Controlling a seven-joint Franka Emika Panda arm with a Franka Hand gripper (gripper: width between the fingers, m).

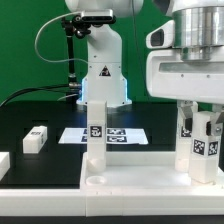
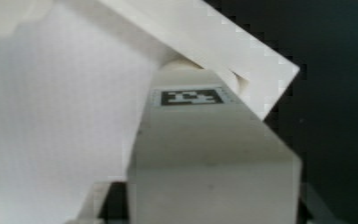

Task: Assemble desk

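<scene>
Desk panel (image 1: 140, 190), white and rimmed, lies flat on the black table (image 1: 55, 155) at the front of the exterior view. You can see round sockets in its corners. A standing leg (image 1: 94, 140), a square white post with a black-and-white tag, rises upright from the panel's corner on the exterior view's left. On the exterior view's right, the gripper (image 1: 198, 130) hangs straight down over the opposite corner. Its jaws are clenched on the held leg (image 1: 200, 152), one on either side of the post. That post is upright with its foot at the panel's rim. You cannot tell from either view whether the foot is seated in the socket or only resting on it. In the wrist view the held leg (image 2: 202, 160) fills the frame, its tag facing the camera and white surfaces close around it.

A loose leg (image 1: 35, 138) lies on its side on the table, well apart from the panel. The marker board (image 1: 122, 133) lies flat behind the standing leg.

You appear to be fitting the second leg, with roughly half the legs still to go. The next move calls for keeping the post vertical and turning or pressing it home. Let go only once the leg stands firm. A tilted post could bind in the socket or topple on release.
</scene>
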